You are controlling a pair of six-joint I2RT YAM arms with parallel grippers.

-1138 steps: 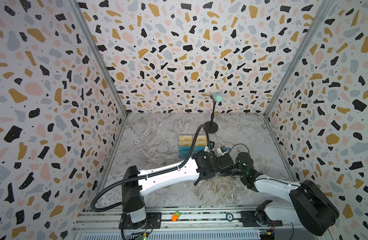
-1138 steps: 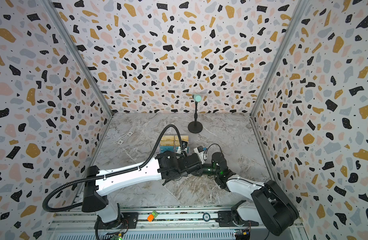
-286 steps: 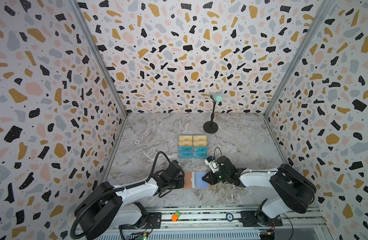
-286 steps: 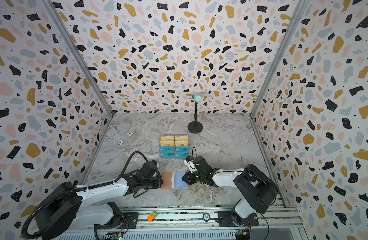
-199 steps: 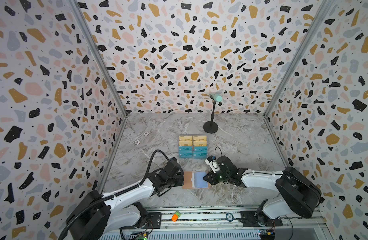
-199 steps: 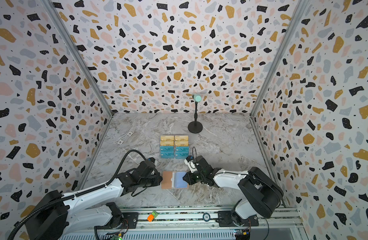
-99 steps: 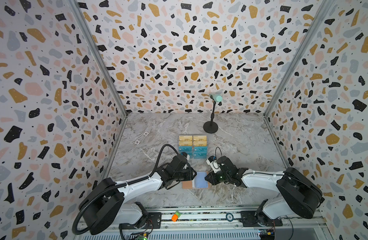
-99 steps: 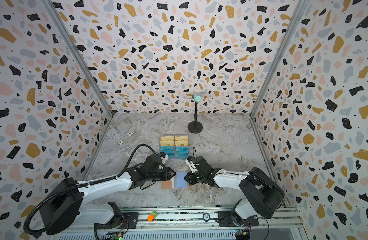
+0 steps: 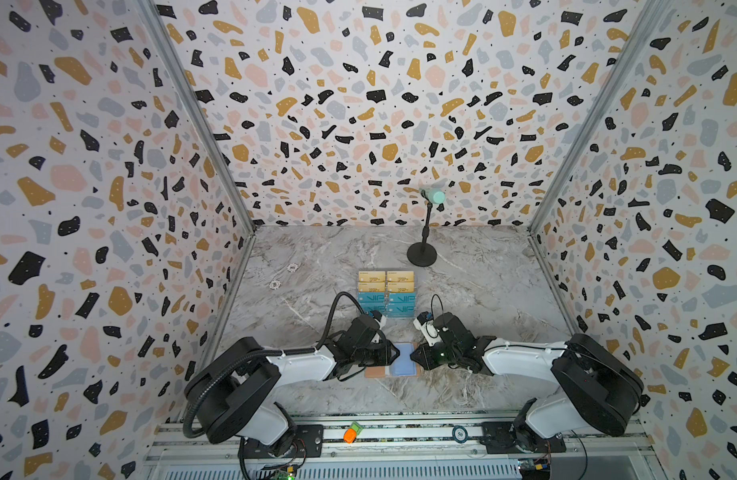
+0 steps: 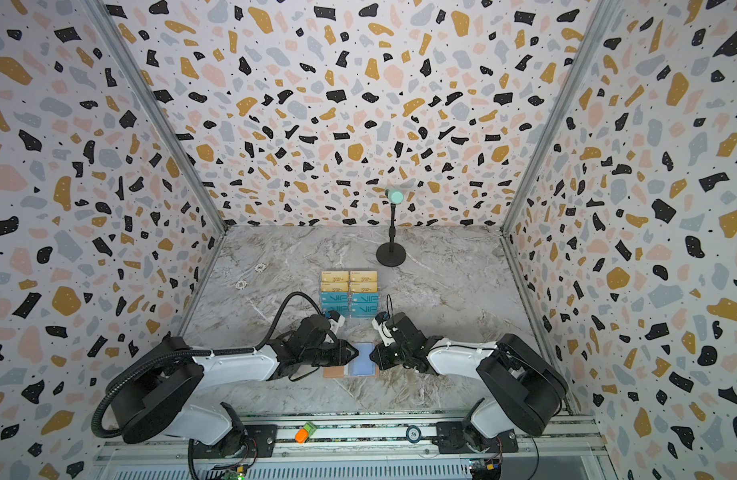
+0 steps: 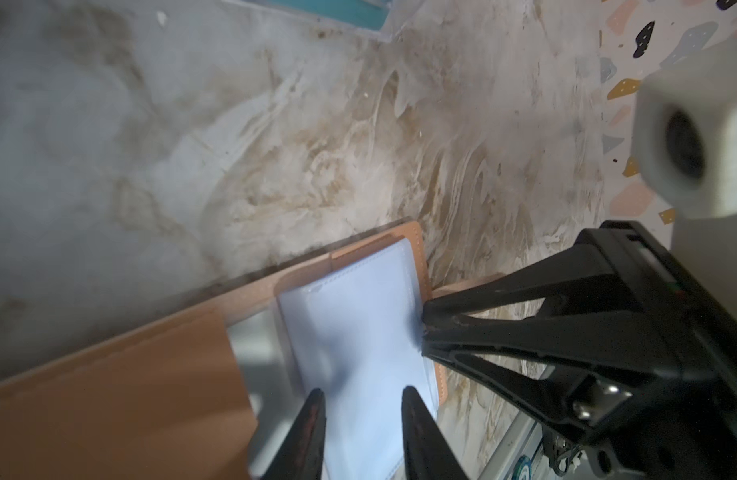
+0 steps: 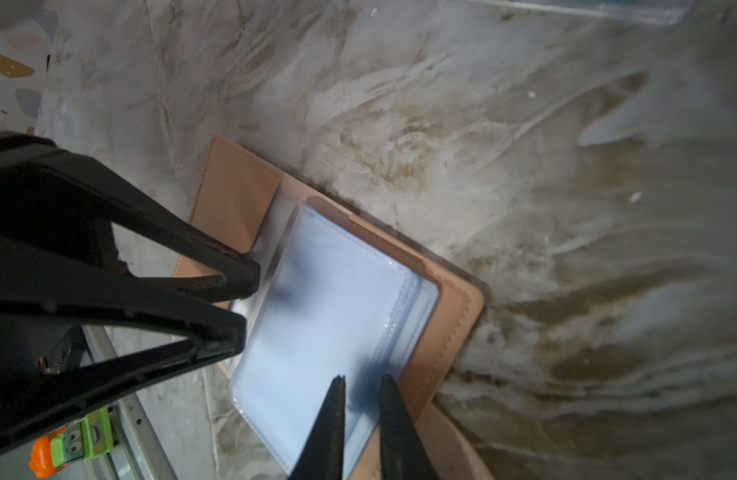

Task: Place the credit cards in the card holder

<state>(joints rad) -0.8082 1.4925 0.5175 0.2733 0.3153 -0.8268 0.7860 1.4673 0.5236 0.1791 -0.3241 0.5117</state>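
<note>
The card holder (image 9: 375, 371) (image 10: 332, 371) lies open on the marble near the front, pink covers spread and pale clear sleeves (image 11: 358, 324) (image 12: 337, 299) facing up. My left gripper (image 9: 395, 356) (image 10: 355, 353) (image 11: 362, 395) hovers over the sleeves from the left, open with nothing between its fingers. My right gripper (image 9: 414, 359) (image 10: 373, 356) (image 12: 361, 379) sits at the sleeves' right edge, with only a slim gap between its tips, both on top of the sleeve. Gold and teal credit cards (image 9: 386, 293) (image 10: 350, 293) stand behind in a clear rack.
A black microphone stand (image 9: 422, 253) (image 10: 390, 253) stands at the back. Two small white rings (image 9: 292, 267) lie at the back left. An orange and green toy (image 9: 352, 432) (image 12: 71, 449) and a round token (image 9: 460, 435) sit on the front rail.
My left gripper has slid right from the holder's left cover onto the sleeves, its jaws widening. The right gripper has stayed at the right edge.
</note>
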